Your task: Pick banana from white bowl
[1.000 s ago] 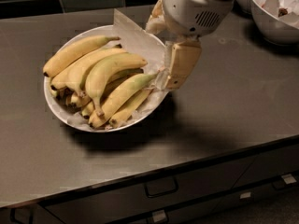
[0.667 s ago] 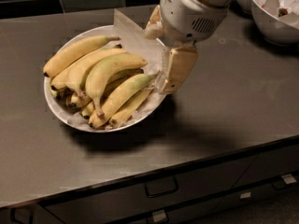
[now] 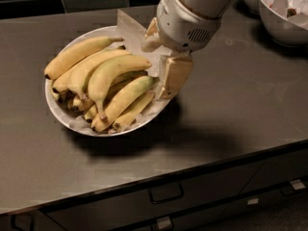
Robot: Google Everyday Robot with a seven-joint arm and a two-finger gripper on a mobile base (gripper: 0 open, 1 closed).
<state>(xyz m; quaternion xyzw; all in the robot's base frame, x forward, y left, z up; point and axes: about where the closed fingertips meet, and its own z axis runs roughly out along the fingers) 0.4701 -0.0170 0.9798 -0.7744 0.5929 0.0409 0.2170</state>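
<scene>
The wide white bowl [image 3: 62, 113], lined with crumpled white paper, sits on the left part of the dark counter and holds several yellow bananas. The banana [image 3: 126, 99] is long and fairly straight and lies diagonally near the bowl's right side. Its pale greenish end points up-right toward the gripper. A strongly curved banana [image 3: 109, 73] lies just above it. My gripper [image 3: 168, 81] hangs from the white wrist over the bowl's right rim. It is right beside the banana's greenish end, and contact is not clear.
Smaller, deeper white bowls [image 3: 284, 14] with contents stand at the back right corner. The counter's front edge runs along the bottom, with drawers and handles [image 3: 166, 194] below. A dark tiled wall is behind the counter.
The gripper has shifted slightly left and down, closer to the greenish end of the banana. The bananas and bowl have not moved.
</scene>
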